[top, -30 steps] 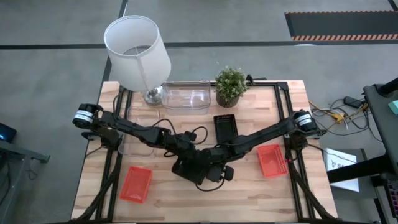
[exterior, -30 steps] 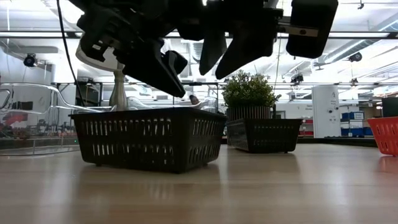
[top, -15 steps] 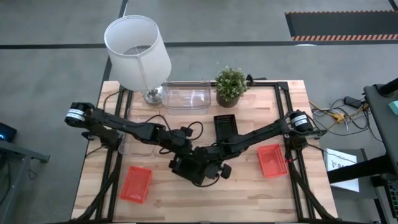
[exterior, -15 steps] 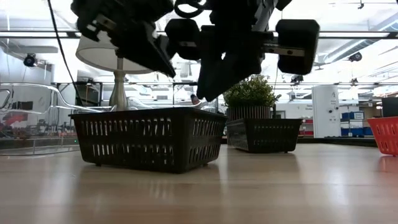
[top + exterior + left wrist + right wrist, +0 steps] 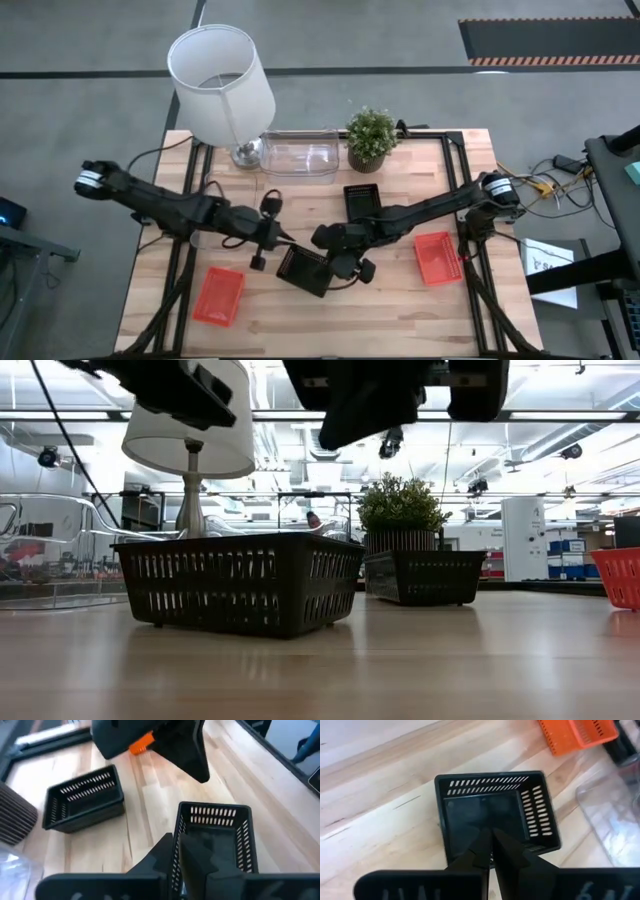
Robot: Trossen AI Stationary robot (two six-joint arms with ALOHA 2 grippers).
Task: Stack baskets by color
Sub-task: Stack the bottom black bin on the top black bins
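Hovering just above the near black basket (image 5: 303, 270) at lower centre of the high view, the right gripper (image 5: 340, 268) is seen with fingers pressed together, empty. Closed too, the left gripper (image 5: 262, 240) hangs just left. A second black basket (image 5: 363, 203) lies above and to the right in frame, its long axis vertical.

Two black baskets (image 5: 215, 837) (image 5: 84, 800) on table (image 5: 150, 805)

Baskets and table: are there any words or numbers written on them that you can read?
No readable words or numbers anywhere.
Near black basket: only slots, no label.
Far black basket: no label.
Red-orange baskets and: plain.
Lampshade: plain white.
Papers on the floor beside the table: print too small to read.
Room behind the table in the low view: boxes and shelves too blurred to read.
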